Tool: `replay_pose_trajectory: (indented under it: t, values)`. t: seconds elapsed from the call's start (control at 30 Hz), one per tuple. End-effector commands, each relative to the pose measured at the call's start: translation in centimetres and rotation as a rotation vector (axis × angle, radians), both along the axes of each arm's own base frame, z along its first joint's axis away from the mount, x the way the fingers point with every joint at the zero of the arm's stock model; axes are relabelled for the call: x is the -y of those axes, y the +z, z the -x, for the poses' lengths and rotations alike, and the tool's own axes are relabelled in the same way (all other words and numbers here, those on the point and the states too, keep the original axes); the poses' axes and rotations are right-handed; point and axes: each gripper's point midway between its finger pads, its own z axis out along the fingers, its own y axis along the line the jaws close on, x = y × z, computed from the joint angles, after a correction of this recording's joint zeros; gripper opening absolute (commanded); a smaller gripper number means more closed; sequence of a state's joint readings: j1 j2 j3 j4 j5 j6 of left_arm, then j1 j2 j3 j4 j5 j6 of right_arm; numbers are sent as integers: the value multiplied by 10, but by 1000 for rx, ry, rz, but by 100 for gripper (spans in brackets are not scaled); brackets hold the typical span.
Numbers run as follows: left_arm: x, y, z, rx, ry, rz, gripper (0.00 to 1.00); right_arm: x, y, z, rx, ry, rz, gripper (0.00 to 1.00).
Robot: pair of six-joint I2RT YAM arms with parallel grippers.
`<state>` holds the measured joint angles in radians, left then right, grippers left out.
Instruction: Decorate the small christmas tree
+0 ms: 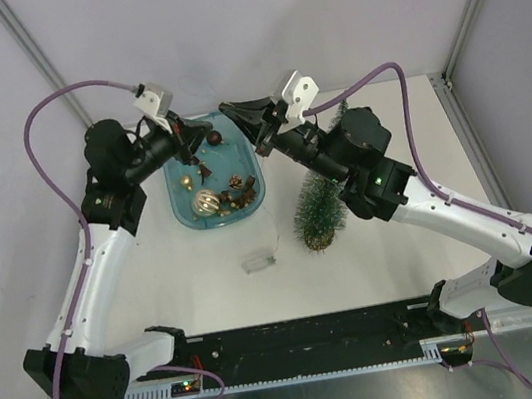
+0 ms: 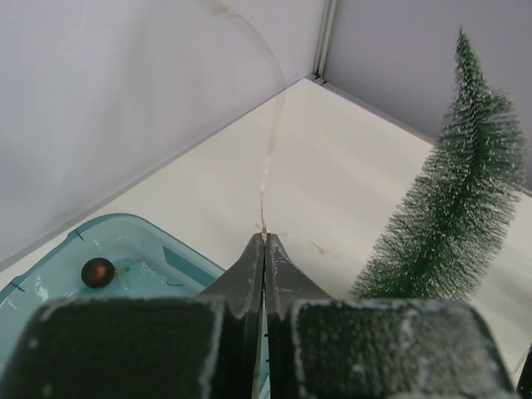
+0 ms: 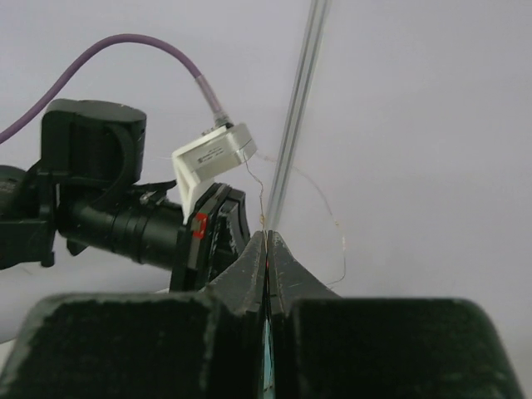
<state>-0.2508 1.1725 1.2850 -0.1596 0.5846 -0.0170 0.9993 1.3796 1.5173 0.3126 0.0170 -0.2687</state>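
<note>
My left tool point(image 2: 263, 243) is pressed together, pinching a thin thread point(image 2: 269, 158). My right tool point(image 3: 266, 241) pinches it too. The small christmas tree point(image 2: 457, 208) stands upright on the surface point(image 2: 332, 166), off to my left tool's right.

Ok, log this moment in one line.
left gripper: shut on thread | right gripper: shut on thread | tree: upright, right of tray
</note>
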Motion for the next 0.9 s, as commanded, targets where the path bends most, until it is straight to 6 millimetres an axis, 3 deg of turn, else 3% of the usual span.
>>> replay_pose_trajectory:
  t: [0.0,0.13,0.3,0.43,0.7,0.87]
  values:
    - [2,40,6,52,-58,62,0,10,20,19,30,53,-52,0]
    - [4,52,7,83,-80,60,0,2,12,27,20,91,-27,4]
    - [3,70,6,160,-80,38,0,-17,-4,45,26,176,61,40]
    - [-5,91,0,279,-29,-2,0,-26,-18,55,8,224,133,58]
    - [-17,129,19,520,9,-65,0,-20,-42,81,-33,302,215,73]
    - [-21,155,43,697,2,-118,0,0,-21,93,-11,304,153,74]
